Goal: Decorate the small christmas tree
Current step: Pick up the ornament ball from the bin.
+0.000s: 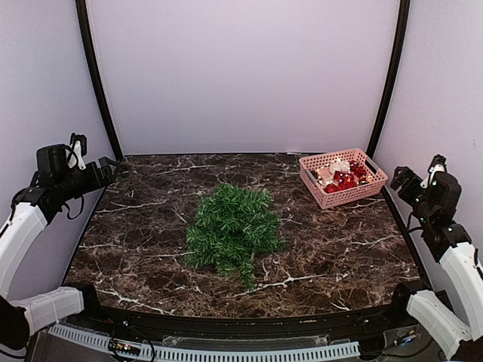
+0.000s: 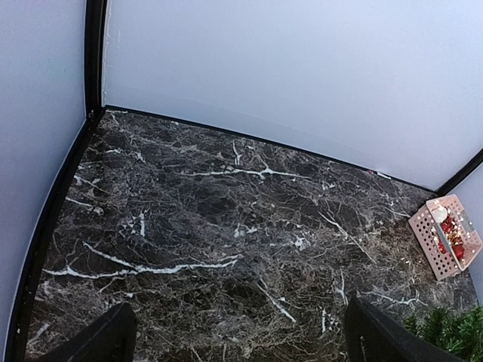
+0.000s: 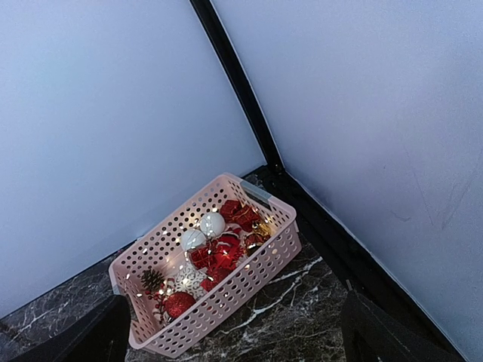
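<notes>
Green, undecorated tree (image 1: 232, 226); ornaments (image 1: 343, 179) unhung in basket (image 1: 332, 198) right of tree; left gripper (image 2: 238, 305), right gripper (image 3: 234, 298) agape, empty.

The light was soft and even, so the small christmas tree (image 1: 230, 226) made only a faint shadow on the dark table (image 1: 151, 226), which had no bright glare. The pale walls (image 1: 241, 75) looked bluish and dimmer in the wrist views, where tiny lights glowed in the pink basket (image 3: 226, 294). The black poles (image 1: 94, 83) looked bent near the picture edges.
</notes>
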{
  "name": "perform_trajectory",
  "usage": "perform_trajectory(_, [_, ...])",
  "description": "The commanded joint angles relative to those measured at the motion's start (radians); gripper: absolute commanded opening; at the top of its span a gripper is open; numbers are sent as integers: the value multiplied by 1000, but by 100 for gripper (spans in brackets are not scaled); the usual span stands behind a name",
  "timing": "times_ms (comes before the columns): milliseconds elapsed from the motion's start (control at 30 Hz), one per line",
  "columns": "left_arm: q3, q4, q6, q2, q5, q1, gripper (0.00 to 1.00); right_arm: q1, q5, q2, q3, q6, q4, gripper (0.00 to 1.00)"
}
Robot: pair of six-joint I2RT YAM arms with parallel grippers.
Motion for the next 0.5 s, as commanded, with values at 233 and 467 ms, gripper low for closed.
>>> perform_trajectory(233, [-8,-8,22,25,-38,-1,99,-3,-76,0,53,-82,-21,99])
perform_trajectory(467, [110,39,43,47,117,-43,99,9,-177,187,263,-97,-131,99])
